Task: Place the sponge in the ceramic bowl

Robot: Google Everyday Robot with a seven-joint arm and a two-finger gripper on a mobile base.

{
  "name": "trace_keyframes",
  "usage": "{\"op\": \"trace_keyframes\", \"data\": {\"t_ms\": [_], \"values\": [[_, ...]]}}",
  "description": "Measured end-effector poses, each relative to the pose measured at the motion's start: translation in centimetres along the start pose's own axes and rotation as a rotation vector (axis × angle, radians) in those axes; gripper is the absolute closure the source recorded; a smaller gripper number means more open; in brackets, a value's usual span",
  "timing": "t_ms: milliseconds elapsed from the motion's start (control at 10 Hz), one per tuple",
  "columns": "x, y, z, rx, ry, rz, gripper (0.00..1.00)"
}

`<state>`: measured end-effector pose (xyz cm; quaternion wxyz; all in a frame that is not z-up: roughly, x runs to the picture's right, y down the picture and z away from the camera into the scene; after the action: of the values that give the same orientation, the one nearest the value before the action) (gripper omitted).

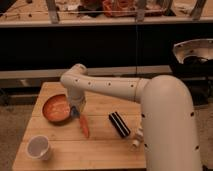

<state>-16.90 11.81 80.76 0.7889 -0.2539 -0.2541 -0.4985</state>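
Observation:
The orange-brown ceramic bowl (pixel 54 108) sits on the left part of the wooden table (pixel 100 150). My white arm reaches in from the right and bends down to the bowl's right rim. There my gripper (pixel 76 109) points downward, shut on the small blue-grey sponge (pixel 74 113). The sponge hangs at the bowl's right edge, just above the top end of the carrot. Most of the fingers are hidden behind the wrist.
An orange carrot (pixel 84 125) lies right of the bowl. A black ridged block (pixel 119 124) lies further right, with a white bottle (pixel 136 138) beside it near the arm. A white plastic cup (pixel 39 147) stands front left. A dark counter runs behind the table.

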Motion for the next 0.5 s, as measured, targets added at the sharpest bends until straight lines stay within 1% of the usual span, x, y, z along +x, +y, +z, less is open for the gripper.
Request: {"op": "trace_keyframes", "data": {"t_ms": [100,300,500], "values": [[0.0,-0.5,0.0,-0.004,0.006,-0.008,1.0],[-0.5,-3.1,0.0,-0.002,0.02,-0.041,1.0],[-0.1,-3.8,0.2,-0.008,0.026,-0.05,1.0]]}}
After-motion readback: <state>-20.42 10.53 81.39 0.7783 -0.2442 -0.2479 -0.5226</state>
